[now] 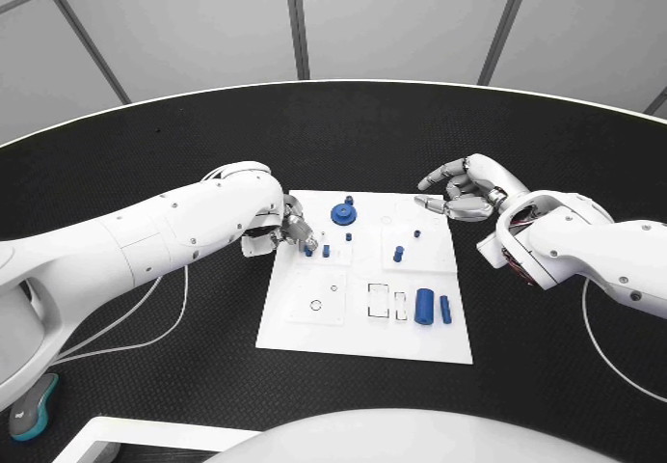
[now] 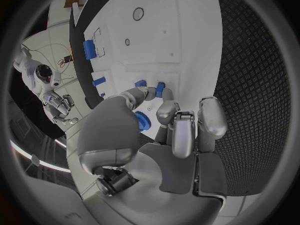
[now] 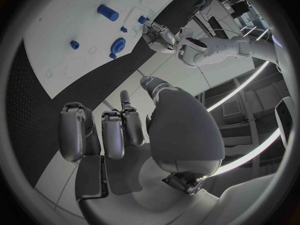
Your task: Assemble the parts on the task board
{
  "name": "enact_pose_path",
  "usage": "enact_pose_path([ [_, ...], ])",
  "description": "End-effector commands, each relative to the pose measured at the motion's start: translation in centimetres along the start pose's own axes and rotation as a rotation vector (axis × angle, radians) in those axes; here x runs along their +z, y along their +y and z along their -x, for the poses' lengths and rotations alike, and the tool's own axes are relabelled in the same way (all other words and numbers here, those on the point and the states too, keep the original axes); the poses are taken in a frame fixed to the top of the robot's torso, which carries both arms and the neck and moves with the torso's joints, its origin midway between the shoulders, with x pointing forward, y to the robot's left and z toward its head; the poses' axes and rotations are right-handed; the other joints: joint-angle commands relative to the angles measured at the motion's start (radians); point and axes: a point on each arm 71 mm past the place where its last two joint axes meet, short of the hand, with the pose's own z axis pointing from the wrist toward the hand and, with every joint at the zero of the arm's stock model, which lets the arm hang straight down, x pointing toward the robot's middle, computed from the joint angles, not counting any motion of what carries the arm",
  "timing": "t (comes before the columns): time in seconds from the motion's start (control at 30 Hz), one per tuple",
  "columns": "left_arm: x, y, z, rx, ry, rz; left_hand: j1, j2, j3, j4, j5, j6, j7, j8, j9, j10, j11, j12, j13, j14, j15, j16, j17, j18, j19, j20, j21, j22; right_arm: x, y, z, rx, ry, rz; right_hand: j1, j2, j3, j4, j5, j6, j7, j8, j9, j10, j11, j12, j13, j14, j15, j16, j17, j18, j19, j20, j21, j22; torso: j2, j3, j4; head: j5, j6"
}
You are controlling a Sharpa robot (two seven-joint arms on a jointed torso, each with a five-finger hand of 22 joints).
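**Left hand at the board's upper-left corner**

Left hand over the white rectangular task board, fingertips by a small upright blue peg; cannot tell if pinched. Round blue gear-like part stands nearby. Right hand off the board's far-right corner, fingers curled, holding nothing. Thick blue cylinder lies lower right.

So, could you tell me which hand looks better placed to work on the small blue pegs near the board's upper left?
Probably the left. The left hand is right at the small blue pegs on the task board, while the right hand hovers off the board's upper right corner, holding nothing.
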Motion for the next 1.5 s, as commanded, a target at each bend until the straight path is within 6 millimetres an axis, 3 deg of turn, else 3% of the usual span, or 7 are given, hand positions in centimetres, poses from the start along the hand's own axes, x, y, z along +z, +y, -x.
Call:
enact_pose_path([
  [0.03, 0.03, 0.03, 0.06, -0.004, -0.004, 0.002, -0.005, 0.006, 0.018, -0.036, -0.007, -0.009, -0.013, 0.0, 0.001, 0.028, -0.024, 0.004, 0.001, 0.082, -0.01, 0.006, 0.168, -0.016, 0.007, -0.004, -0.007, -0.001, 0.01, 0.0, 0.0, 0.0, 0.0, 0.0, -0.004, 0.005, 0.0, 0.003, 0.003, 0.004, 0.0, 0.006, -0.001, 0.0, -0.004, 0.003, 0.143, 0.09, -0.007, -0.002, 0.216, 0.013, 0.043, -0.007, -0.005, 0.129, 0.0, -0.0002, 0.0013, -0.001, 0.0],
  [0.53, 0.22, 0.35, 0.22, -0.006, -0.002, 0.014, -0.031, -0.017, -0.133, 0.044, -0.021, 0.012, -0.028, -0.015, -0.011, 0.023, -0.035, 0.001, 0.006, 0.082, -0.02, 0.006, 0.169, -0.016, 0.012, -0.014, -0.013, -0.002, 0.0, 0.03, 0.01, 0.0, -0.002, 0.002, -0.004, 0.005, 0.0, 0.004, 0.005, 0.004, 0.0, 0.006, -0.002, -0.002, -0.004, 0.0, 0.14, 0.09, -0.007, -0.003, 0.214, 0.013, 0.042, -0.007, -0.006, 0.129, 0.0, 0.0, 0.0007, -0.003, -0.001],
  [1.13, 0.31, 0.43, 0.21, -0.023, -0.003, 0.009, -0.047, -0.019, -0.202, 0.115, -0.059, 0.022, -0.028, -0.023, -0.016, 0.021, -0.035, -0.001, 0.009, 0.082, -0.02, 0.006, 0.169, -0.017, 0.015, -0.014, -0.015, 0.0, 0.0, 0.0, 0.04, 0.0, -0.003, 0.002, -0.005, 0.005, 0.0, 0.005, 0.007, 0.003, 0.0, 0.005, -0.002, -0.002, -0.004, 0.0, 0.14, 0.09, -0.007, -0.003, 0.215, 0.013, 0.042, -0.007, -0.006, 0.128, 0.0, -0.0007, 0.0018, -0.004, -0.001],
  [1.17, 0.31, 0.44, 0.21, -0.025, -0.004, 0.009, -0.051, -0.021, -0.217, 0.131, -0.103, 0.023, -0.028, -0.024, -0.016, 0.02, -0.034, -0.002, 0.009, 0.082, -0.02, 0.006, 0.169, -0.017, 0.016, -0.014, -0.015, 0.0, -0.01, -0.01, 0.04, 0.0, -0.003, 0.002, -0.005, 0.005, 0.0, 0.005, 0.007, 0.003, 0.0, 0.005, -0.002, -0.002, -0.004, 0.0, 0.14, 0.09, -0.007, -0.003, 0.215, 0.013, 0.042, -0.007, -0.006, 0.128, 0.0, -0.0007, 0.0018, -0.004, -0.001],
  [1.2, 0.31, 0.45, 0.22, -0.027, -0.004, 0.009, -0.049, -0.021, -0.224, 0.14, -0.12, 0.023, -0.027, -0.024, -0.017, 0.02, -0.034, -0.002, 0.009, 0.082, -0.02, 0.006, 0.169, -0.017, 0.015, -0.014, -0.016, 0.0, -0.01, -0.01, 0.04, 0.0, -0.003, 0.002, -0.005, 0.005, 0.0, 0.005, 0.007, 0.003, 0.0, 0.005, -0.002, -0.002, -0.004, 0.0, 0.14, 0.09, -0.007, -0.003, 0.215, 0.013, 0.042, -0.007, -0.006, 0.128, 0.0, -0.0007, 0.0017, -0.004, -0.001],
  [1.33, 0.31, 0.51, 0.24, -0.032, -0.005, 0.009, -0.046, -0.022, -0.247, 0.173, -0.175, 0.024, -0.026, -0.026, -0.017, 0.019, -0.033, -0.003, 0.009, 0.082, -0.018, 0.006, 0.169, -0.017, 0.016, -0.013, -0.017, 0.0, -0.01, -0.01, 0.05, 0.0, -0.003, 0.002, -0.006, 0.004, -0.001, 0.005, 0.007, 0.003, 0.0, 0.005, -0.002, -0.002, -0.004, 0.001, 0.141, 0.09, -0.007, -0.003, 0.215, 0.013, 0.042, -0.007, -0.006, 0.128, 0.0, -0.0007, 0.0017, -0.004, -0.001],
  [1.5, 0.3, 0.63, 0.31, -0.041, -0.013, 0.008, -0.039, -0.026, -0.27, 0.208, -0.217, 0.023, -0.024, -0.027, -0.017, 0.016, -0.031, -0.006, 0.006, 0.082, -0.017, 0.006, 0.169, -0.016, 0.014, -0.012, -0.019, -0.004, -0.02, -0.01, 0.06, 0.0, -0.004, 0.002, -0.007, 0.004, -0.001, 0.006, 0.008, 0.003, 0.0, 0.005, -0.002, -0.002, -0.004, 0.0, 0.14, 0.09, -0.007, -0.004, 0.214, 0.013, 0.042, -0.007, -0.007, 0.128, 0.0, -0.0013, 0.0021, -0.003, -0.001],
])
